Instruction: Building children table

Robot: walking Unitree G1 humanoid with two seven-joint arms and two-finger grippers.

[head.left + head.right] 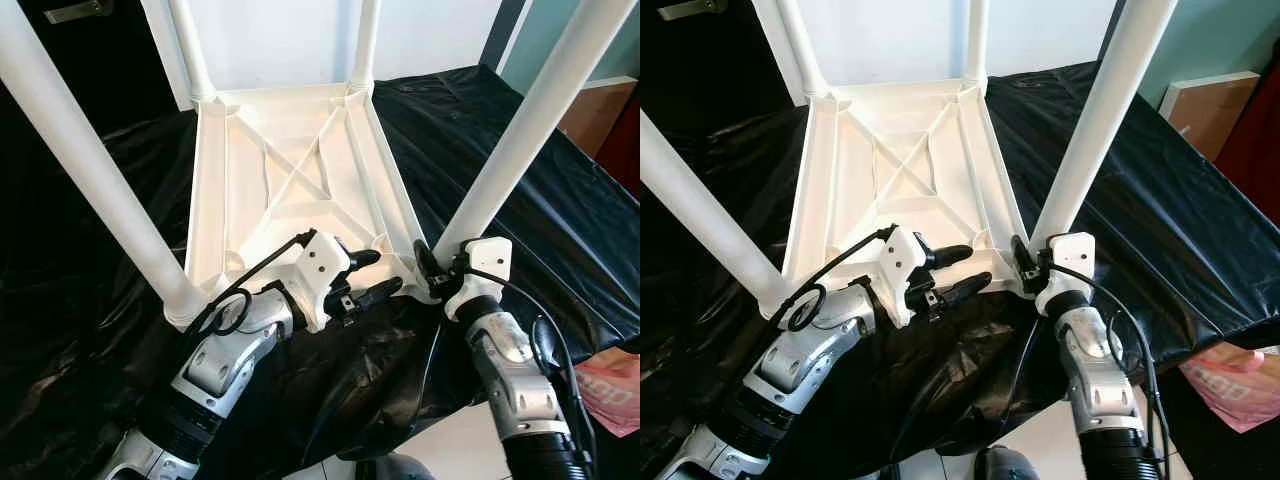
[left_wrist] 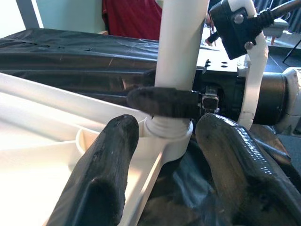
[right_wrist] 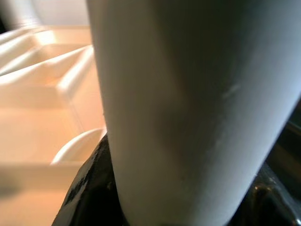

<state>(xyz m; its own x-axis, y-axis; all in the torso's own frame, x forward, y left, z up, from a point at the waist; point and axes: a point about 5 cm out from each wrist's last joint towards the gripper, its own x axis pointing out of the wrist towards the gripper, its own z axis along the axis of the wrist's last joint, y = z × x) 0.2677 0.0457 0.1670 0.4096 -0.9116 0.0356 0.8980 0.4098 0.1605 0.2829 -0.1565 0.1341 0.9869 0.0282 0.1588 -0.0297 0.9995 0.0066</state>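
- One white plastic table top (image 1: 290,170) lies upside down on a bench covered with black sheet (image 1: 560,190); its ribbed underside faces up, with a cross-shaped brace in the middle.
- Four white legs stand up from its four corners: two far legs (image 1: 190,45) and two near ones, the near left leg (image 1: 90,170) and the near right leg (image 1: 530,120).
- The right gripper (image 1: 432,268) is closed around the base of the near right leg, just above its corner socket.
- The left gripper (image 1: 368,275) is open and holds nothing; its two black fingers point toward that same corner, near the table top's front edge.
- The left wrist view shows what the head views do not: one black finger of the right gripper (image 2: 164,101) wrapped across the leg, just above the round socket (image 2: 169,132).
- The right wrist view shows the leg (image 3: 188,108) very close and blurred, with the table top's ribs beside it.
- The front edge of the table top lies near the bench edge; beside the right arm, a pink bag (image 1: 610,390) is seen lower.
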